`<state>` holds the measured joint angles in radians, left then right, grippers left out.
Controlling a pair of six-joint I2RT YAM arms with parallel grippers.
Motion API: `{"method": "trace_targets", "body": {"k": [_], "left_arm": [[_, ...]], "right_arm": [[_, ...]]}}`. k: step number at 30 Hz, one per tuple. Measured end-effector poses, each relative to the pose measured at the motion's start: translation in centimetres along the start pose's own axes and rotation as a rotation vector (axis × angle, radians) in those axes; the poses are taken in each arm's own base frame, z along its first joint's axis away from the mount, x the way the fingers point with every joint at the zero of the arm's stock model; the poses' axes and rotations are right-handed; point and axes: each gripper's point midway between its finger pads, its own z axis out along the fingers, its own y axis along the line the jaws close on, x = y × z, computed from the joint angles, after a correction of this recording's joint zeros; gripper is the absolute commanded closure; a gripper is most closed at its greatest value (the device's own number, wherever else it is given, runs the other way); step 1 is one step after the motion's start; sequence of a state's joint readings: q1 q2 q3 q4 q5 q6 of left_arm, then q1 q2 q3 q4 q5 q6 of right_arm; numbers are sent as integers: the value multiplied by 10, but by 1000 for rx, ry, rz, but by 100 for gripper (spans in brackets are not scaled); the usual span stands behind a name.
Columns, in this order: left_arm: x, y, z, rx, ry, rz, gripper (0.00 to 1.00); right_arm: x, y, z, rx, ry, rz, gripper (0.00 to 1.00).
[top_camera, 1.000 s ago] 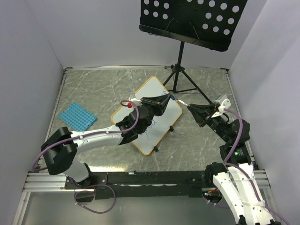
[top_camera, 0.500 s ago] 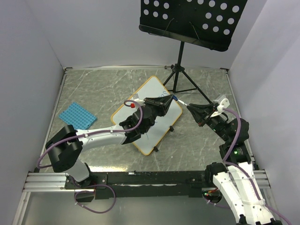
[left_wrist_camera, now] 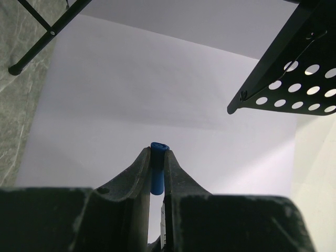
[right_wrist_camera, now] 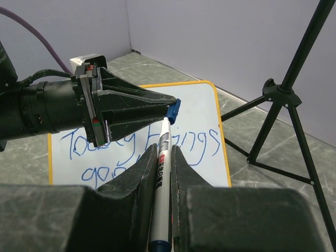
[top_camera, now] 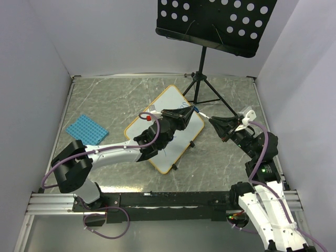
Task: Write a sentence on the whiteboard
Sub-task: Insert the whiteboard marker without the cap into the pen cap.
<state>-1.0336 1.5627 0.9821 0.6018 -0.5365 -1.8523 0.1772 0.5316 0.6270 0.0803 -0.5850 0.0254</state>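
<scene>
Blue words (right_wrist_camera: 142, 144) reading "Today brings good" cover the whiteboard (right_wrist_camera: 197, 107) just beyond the fingers, so the writing looks largely done, while the left fingers (left_wrist_camera: 139, 176) pinch the blue cap (left_wrist_camera: 157, 163) at the tip of the marker (right_wrist_camera: 161, 168) clamped in the right fingers (right_wrist_camera: 131, 189).

Grey marbled surface (top_camera: 105, 100) with the whiteboard (top_camera: 169, 101) sitting roughly mid-way. A blue pitted tray (top_camera: 86, 130) lies well off to the whiteboard's left, and a black music stand (top_camera: 202, 79) has its tripod feet planted just behind the whiteboard's far corner.
</scene>
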Motion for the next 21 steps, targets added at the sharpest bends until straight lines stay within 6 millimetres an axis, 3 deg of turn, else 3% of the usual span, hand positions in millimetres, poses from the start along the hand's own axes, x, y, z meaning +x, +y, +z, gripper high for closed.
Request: {"method": "trace_targets", "body": {"k": [21], "left_arm": [[1,-2,0,7,2,-5,93]], "right_arm": [[8,-5,1,21,28,9,100]]}}
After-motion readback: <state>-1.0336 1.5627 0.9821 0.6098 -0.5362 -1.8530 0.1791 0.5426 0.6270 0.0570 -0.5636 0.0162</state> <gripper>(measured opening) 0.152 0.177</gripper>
